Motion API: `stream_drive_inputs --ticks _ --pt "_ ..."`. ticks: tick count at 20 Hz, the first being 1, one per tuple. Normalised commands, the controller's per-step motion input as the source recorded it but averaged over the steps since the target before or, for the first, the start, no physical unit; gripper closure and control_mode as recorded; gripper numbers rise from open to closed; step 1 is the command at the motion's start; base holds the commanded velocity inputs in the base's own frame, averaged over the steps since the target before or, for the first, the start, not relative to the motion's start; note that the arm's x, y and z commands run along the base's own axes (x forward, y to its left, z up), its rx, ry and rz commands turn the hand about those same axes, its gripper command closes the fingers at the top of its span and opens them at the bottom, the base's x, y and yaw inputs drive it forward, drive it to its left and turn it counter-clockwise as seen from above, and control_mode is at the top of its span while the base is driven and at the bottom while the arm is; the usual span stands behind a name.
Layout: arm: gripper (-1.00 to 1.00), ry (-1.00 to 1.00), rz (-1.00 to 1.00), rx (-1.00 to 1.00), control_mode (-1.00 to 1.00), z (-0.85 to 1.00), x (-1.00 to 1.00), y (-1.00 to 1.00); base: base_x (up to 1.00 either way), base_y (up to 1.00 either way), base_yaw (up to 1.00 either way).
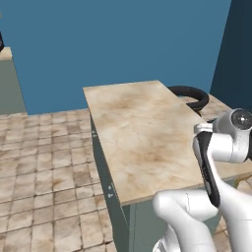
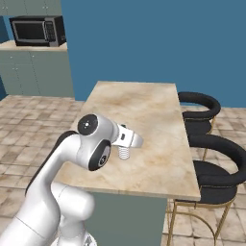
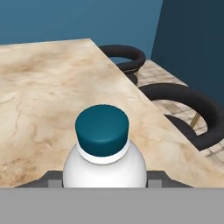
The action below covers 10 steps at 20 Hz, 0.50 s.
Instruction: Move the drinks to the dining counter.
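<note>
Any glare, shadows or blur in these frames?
Hand view: water bottle sharp, flat shading, no glare. Right base view: no clear cast shadow on the dining counter. Left base view: floor tiles crisp to the far wall, no depth blur.

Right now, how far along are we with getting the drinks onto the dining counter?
Nothing shows as delivered: no drink stands free on the dining counter. In hand: the gripper is shut on the water bottle, held over the marble top near the stools. Left: set it down, release, then the other drink.
</note>
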Motion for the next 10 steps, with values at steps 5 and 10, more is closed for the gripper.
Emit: stream_drive_inputs --ticks 5,10 --pt "1.00 0.07 -0.03 0.00 -1.00 -0.28 0.18 -0.11 0.00 0.00 0.00" --pt "1.00 0.08 -0.03 0.00 -1.00 -0.27 0.18 -0.09 0.00 0.00 0.00"
